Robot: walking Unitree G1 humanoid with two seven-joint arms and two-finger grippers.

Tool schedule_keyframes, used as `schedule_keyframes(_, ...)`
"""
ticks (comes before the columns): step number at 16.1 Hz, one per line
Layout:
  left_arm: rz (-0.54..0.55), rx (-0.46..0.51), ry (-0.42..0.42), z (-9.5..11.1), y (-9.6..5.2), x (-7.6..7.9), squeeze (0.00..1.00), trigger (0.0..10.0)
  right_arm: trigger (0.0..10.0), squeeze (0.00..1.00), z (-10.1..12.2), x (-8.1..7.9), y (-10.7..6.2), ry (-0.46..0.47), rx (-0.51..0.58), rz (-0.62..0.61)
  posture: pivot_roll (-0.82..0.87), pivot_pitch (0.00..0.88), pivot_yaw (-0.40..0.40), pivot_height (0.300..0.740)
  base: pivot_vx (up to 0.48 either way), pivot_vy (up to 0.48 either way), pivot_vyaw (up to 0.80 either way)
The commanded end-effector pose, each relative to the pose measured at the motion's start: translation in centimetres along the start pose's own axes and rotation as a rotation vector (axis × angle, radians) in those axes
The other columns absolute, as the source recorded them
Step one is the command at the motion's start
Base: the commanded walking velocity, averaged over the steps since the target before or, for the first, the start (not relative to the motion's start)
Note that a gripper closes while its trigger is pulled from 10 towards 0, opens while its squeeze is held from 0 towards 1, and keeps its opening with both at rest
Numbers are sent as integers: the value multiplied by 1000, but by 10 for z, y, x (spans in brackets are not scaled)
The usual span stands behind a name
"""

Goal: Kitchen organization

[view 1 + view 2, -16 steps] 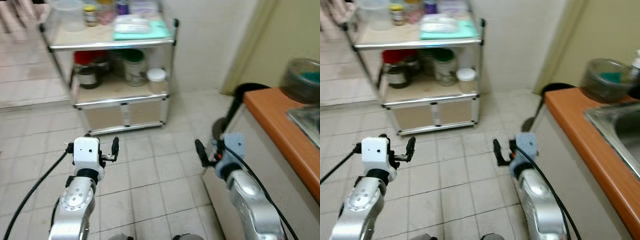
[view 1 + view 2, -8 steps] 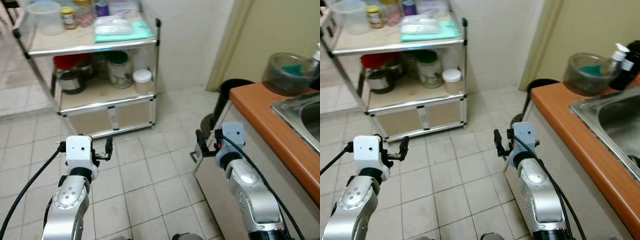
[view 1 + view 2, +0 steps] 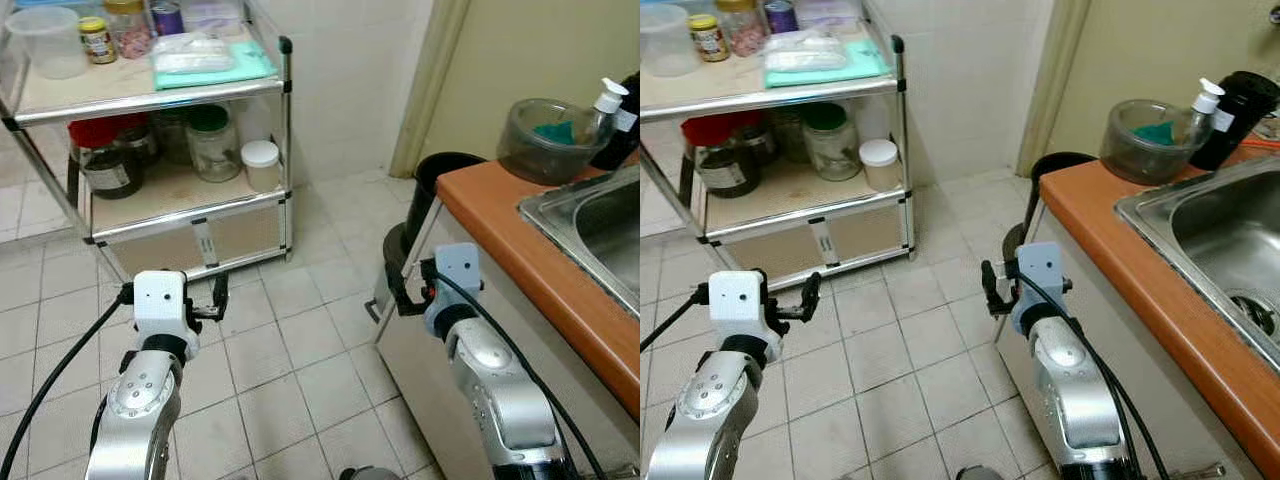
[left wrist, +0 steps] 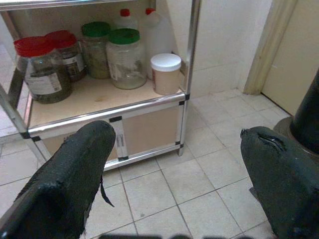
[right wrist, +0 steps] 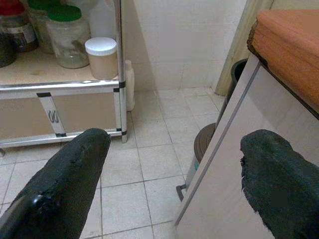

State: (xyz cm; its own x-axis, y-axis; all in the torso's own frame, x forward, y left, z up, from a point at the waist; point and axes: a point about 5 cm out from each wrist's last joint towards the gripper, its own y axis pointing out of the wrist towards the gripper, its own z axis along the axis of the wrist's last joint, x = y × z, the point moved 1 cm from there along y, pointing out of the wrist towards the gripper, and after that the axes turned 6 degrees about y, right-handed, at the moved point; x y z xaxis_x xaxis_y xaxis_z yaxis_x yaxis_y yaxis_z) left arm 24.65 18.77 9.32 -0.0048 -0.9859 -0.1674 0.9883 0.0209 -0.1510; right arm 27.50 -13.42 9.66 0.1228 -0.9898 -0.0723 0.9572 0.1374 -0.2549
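Observation:
A metal kitchen cart [image 3: 283,120] stands against the tiled wall ahead to the left. Its top shelf holds a clear plastic tub [image 3: 45,40], small jars and a bagged item on a teal cloth [image 3: 205,62]. The middle shelf carries a red-lidded jar [image 4: 42,69], green-lidded jars [image 4: 124,57] and a white-lidded jar [image 4: 166,73]. My left gripper [image 3: 173,293] hovers open above the floor tiles in front of the cart. My right gripper [image 5: 174,139] is open beside the cabinet corner. Neither holds anything.
An orange counter [image 3: 1110,235] with a steel sink [image 3: 1210,235] runs along the right. On it stand a glass bowl [image 3: 1145,140] with something green inside, a pump bottle [image 3: 1197,105] and a black bottle [image 3: 1232,118]. A black bin [image 3: 432,195] sits by the counter's end.
The camera has swung right: the cart has slid left in view and the sink and bottles have come into sight. Both arms keep the same open pose.

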Motion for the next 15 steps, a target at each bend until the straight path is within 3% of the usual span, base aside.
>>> schedule_keyframes(1,-12,2,5,2,-1,2,0,10000,10000,1000,4,-1,-2,-9,9,-3,-82,14,0,740,0,0,0)
schedule_keyframes(6,-21,0,2,3,0,3,0,10000,10000,1000,3,1,-4,-1,6,-16,-89,21,8,740,0,0,-640)
schedule_keyframes(10,-45,10,-7,6,1,6,0,10000,10000,1000,4,2,-5,-4,7,-22,-90,23,11,740,0,381,-800)
schedule_keyframes(15,-36,8,-3,4,1,7,0,10000,10000,1000,4,3,-5,-8,5,-27,-94,28,10,740,0,0,-800)
